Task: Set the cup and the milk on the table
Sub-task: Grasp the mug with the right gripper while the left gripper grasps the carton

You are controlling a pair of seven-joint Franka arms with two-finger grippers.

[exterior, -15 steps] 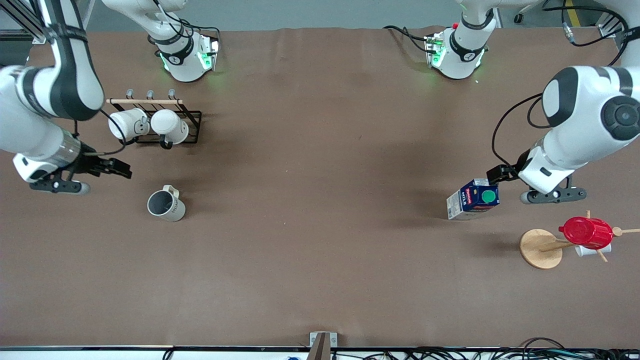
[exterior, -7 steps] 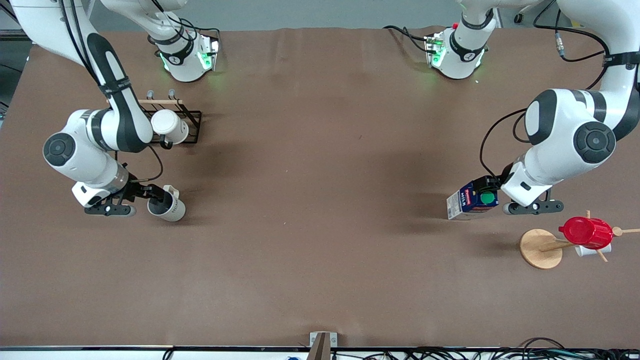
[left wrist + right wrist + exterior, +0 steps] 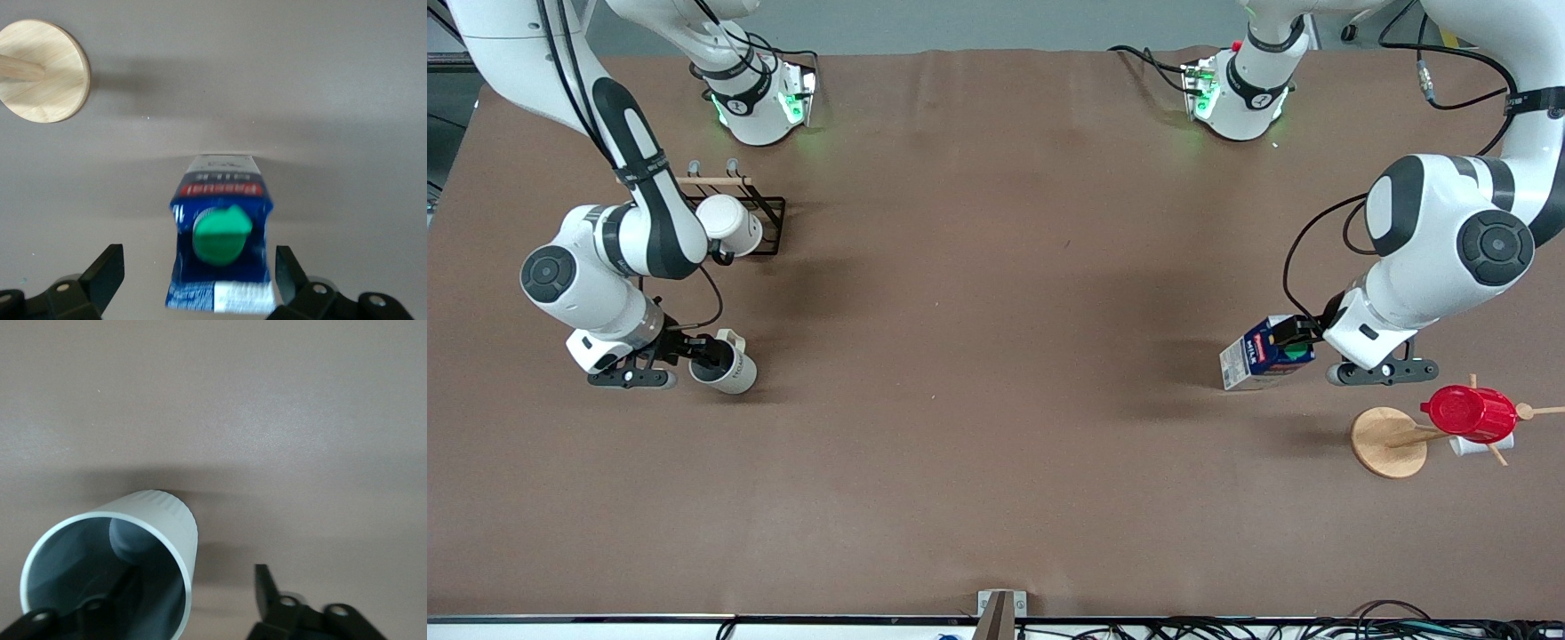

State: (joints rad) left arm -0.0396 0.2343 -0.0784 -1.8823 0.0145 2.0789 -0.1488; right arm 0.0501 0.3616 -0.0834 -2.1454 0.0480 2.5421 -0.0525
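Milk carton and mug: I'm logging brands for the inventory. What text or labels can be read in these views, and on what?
Red label on the milk: white brand lettering, seen upside down in the left wrist view, too blurred to spell.
Small print on the milk's pale side: too small to read.
Dark lettering on the cup: too small to read.
Nothing else shows text.

White arms w/ dark grey joint bands, black cables, black fingers (image 3: 107,273), green-lit bases.
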